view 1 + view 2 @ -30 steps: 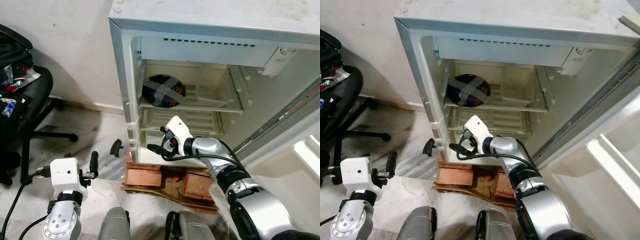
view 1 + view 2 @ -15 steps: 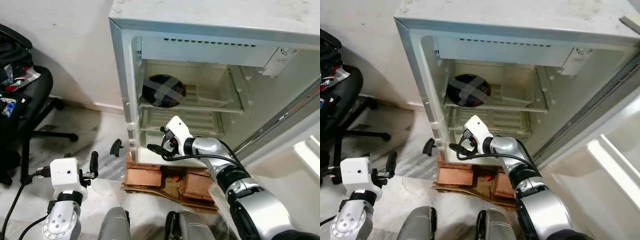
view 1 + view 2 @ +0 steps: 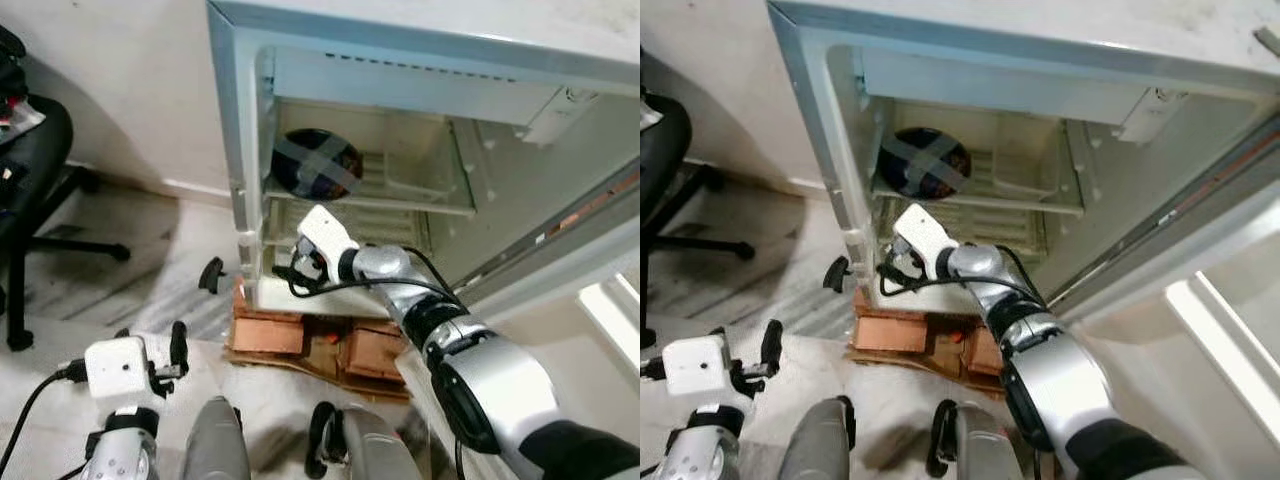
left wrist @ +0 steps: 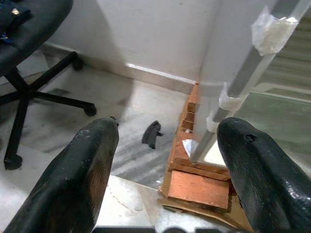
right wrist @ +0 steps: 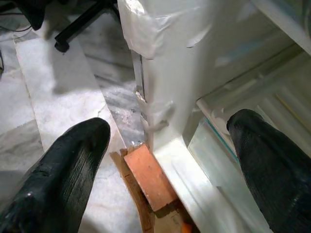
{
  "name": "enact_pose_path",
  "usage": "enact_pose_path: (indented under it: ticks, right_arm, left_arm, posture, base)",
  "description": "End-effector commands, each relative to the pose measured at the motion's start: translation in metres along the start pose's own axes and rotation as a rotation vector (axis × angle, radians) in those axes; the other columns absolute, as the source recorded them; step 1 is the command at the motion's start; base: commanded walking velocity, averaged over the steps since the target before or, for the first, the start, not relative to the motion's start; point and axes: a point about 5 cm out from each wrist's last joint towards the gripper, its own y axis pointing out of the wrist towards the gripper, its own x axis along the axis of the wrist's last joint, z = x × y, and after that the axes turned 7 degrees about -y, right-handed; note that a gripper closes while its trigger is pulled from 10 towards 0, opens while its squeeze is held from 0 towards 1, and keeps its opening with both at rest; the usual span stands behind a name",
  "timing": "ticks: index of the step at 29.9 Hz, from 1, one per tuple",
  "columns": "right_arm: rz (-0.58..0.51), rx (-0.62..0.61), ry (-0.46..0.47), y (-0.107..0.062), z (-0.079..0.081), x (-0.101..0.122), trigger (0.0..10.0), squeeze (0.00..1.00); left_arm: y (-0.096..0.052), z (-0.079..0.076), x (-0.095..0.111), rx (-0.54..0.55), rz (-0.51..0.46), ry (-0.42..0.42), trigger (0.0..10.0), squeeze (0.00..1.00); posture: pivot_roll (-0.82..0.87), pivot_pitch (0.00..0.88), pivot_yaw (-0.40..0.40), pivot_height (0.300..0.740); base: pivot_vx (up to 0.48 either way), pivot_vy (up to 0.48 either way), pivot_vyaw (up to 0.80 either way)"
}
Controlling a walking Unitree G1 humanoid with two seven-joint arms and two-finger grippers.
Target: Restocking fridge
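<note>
Right claw (image 3: pixel 283 276), spread wide and holding nothing, hovers at the open fridge (image 3: pixel 240 150)'s lower front edge — a dark taped bowl (image 3: pixel 316 163) sits on the upper shelf — so it should clear the frame before reaching inside.

Office chair (image 3: pixel 25 190) cut off leftward

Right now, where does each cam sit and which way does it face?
Left eye: head, looking down into the open fridge; both arms show, right gripper at its lower front.
Right eye: same scene; dark taped bowl on the shelf.
Left wrist: low, along open left gripper toward bricks and office chair.
Right wrist: along open fingers at the fridge's lower corner.
Shared: both wrists see the bricks.
</note>
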Motion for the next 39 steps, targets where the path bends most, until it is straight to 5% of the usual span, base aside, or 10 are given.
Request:
enact_pose_path:
  ticks: [1, 12, 13, 14, 20, 23, 29, 30, 33, 39]
  right_arm:
    - [0.006, 0.017, -0.031, 0.002, 0.001, 0.004, 10.0, 1.00]
    - [0.023, -0.276, -0.129, 0.011, -0.012, 0.029, 10.0, 0.95]
    - [0.028, -0.298, -0.133, 0.010, -0.014, 0.030, 10.0, 0.80]
    - [0.040, -0.339, -0.150, 0.010, -0.017, 0.031, 10.0, 0.40]
    - [-0.001, -0.415, -0.121, 0.004, -0.032, 0.042, 10.0, 0.40]
    - [-0.024, -0.392, -0.119, -0.002, -0.037, 0.041, 10.0, 0.40]
    - [-0.182, -0.007, 0.032, -0.018, -0.028, 0.021, 10.0, 0.36]
    - [-0.183, 0.077, 0.025, -0.023, -0.023, 0.010, 10.0, 0.11]
    - [-0.132, 0.234, -0.014, -0.038, -0.006, -0.025, 10.0, 0.00]
    - [-0.216, 0.021, 0.139, -0.054, -0.001, -0.052, 10.0, 0.00]
  left_arm:
    - [-0.004, 0.001, -0.001, 0.010, 0.016, 0.007, 10.0, 0.00]
    - [-0.011, -0.002, -0.005, 0.027, 0.036, -0.022, 10.0, 0.00]
    - [-0.011, -0.003, -0.005, 0.028, 0.036, -0.022, 10.0, 0.00]
    - [-0.011, -0.002, -0.005, 0.028, 0.036, -0.022, 10.0, 0.00]
    - [-0.005, -0.001, -0.004, 0.027, 0.032, -0.014, 10.0, 0.00]
    - [0.003, 0.002, -0.004, 0.021, 0.025, 0.001, 10.0, 0.00]
    - [0.020, 0.005, -0.003, -0.004, 0.009, 0.029, 10.0, 0.00]
    - [0.023, 0.004, -0.003, -0.013, 0.010, 0.036, 10.0, 0.00]
    - [0.035, 0.005, -0.005, -0.035, 0.015, 0.054, 10.0, 0.00]
    - [0.053, 0.006, -0.002, -0.057, -0.001, 0.066, 10.0, 0.00]
  posture:
    - [0.35, 0.272, -0.135, 0.740]
    - [0.35, 0.296, -0.159, 0.740]
    - [0.35, 0.294, -0.160, 0.740]
    - [0.35, 0.294, -0.160, 0.740]
    - [0.35, 0.274, -0.156, 0.740]
    - [0.34, 0.243, -0.146, 0.740]
    - [0.30, 0.168, -0.115, 0.740]
    - [0.30, 0.162, -0.112, 0.740]
    - [0.27, 0.118, -0.090, 0.740]
    - [0.23, 0.057, -0.056, 0.740]
  base:
    - [0.000, 0.000, 0.00]
    - [0.000, 0.000, 0.00]
    - [0.000, 0.000, 0.00]
    - [0.000, 0.000, 0.00]
    - [0.000, 0.000, 0.00]
    - [0.000, 0.000, 0.00]
    - [0.000, 0.000, 0.00]
    - [0.000, 0.000, 0.00]
    - [0.000, 0.000, 0.00]
    - [0.000, 0.000, 0.00]
